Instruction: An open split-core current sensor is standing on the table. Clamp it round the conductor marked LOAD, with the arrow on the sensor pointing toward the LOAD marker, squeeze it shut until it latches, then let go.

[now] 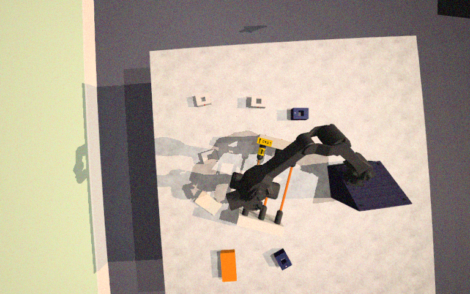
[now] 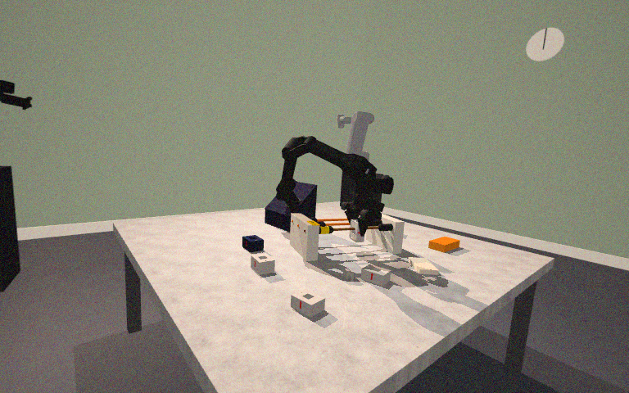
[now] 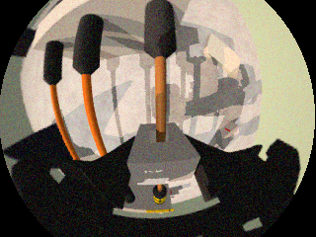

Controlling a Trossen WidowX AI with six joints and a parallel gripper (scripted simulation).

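Observation:
The grey-white split-core sensor [image 3: 163,150] [image 2: 355,233] sits around the LOAD conductor [image 3: 160,89] [image 1: 258,162] [image 2: 341,228], with the orange rod passing into its body. Its halves look shut together; the latch cannot be made out. My gripper [image 3: 159,138] [image 2: 362,227] is open, with a finger on each side of the sensor and a slight gap at the right finger. The yellow LOAD marker [image 1: 264,141] is at the conductor's end, and a yellow arrow sleeve [image 1: 261,151] [image 2: 325,229] is below it. The sensor's arrow is not readable; the arm hides the sensor from above.
Other conductors [image 1: 286,188] [image 3: 91,116] run beside the LOAD one between white end walls [image 1: 259,225] [image 2: 303,236]. Several white and navy sensor-like blocks [image 1: 257,102] [image 2: 307,304] stand around. A cream block [image 1: 207,203] and an orange block [image 1: 228,265] [image 2: 444,243] lie nearby.

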